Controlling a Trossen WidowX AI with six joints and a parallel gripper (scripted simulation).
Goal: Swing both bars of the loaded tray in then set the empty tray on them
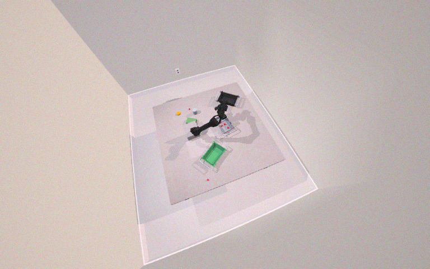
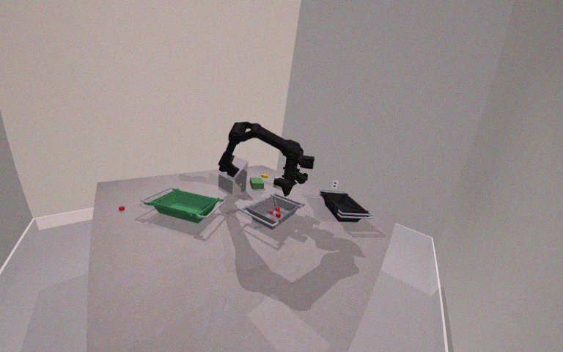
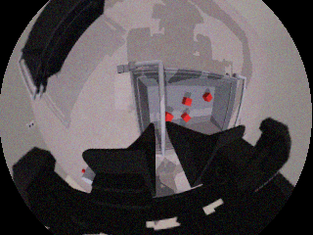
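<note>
The grey tray stands on the table with several red blocks inside. My gripper is low over its far end, fingers a little apart. One wire bar passes between or just below the fingertips and appears over the tray's inside, near that end; its height is unclear. The other bar is out past the opposite end. An empty green tray and an empty black tray stand on either side, their bars out.
A green block, a yellow piece, a blue-grey cylinder and a small red block lie near the arm's base. Another red block lies beyond the green tray.
</note>
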